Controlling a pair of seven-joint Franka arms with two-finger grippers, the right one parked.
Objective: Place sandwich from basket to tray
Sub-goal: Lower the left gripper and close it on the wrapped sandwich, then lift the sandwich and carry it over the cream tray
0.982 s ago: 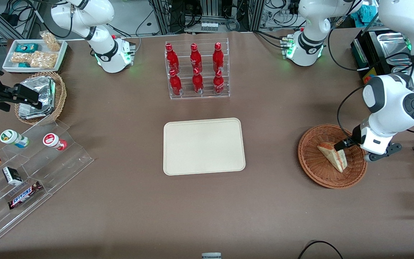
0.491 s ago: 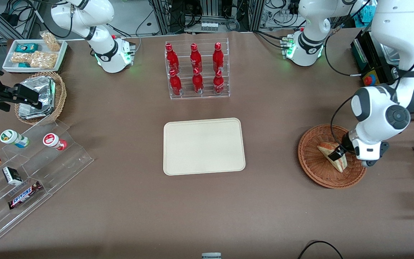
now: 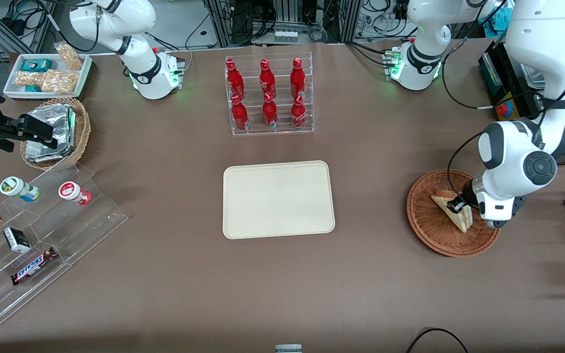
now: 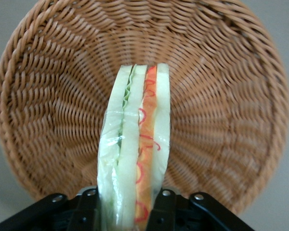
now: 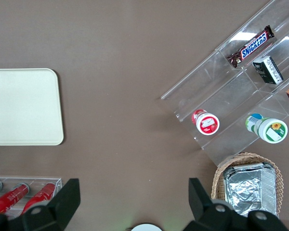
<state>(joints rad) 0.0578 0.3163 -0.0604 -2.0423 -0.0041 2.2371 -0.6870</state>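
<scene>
Across the whole scene spreads a matte brown table [image 3: 165,274], its cloth smooth and faintly creased, with cable-strewn lab racks along the edge farthest from the front camera. At its middle lies the tray [image 3: 278,199], a flat cream rectangle with rounded corners and a low rim, bare on top. Farther from the front camera than the tray stands a clear acrylic rack [image 3: 269,95] of glossy red bottles. Toward the working arm's end sits the basket [image 3: 429,230], a shallow round of reddish-brown woven wicker. In it stands the sandwich [image 4: 135,154], a wrapped triangular wedge of pale bread with green and red layers, on edge. The gripper [image 4: 126,202] is low over the basket, its black fingers [image 4: 161,204] clamped on the wedge's two bread faces.
</scene>
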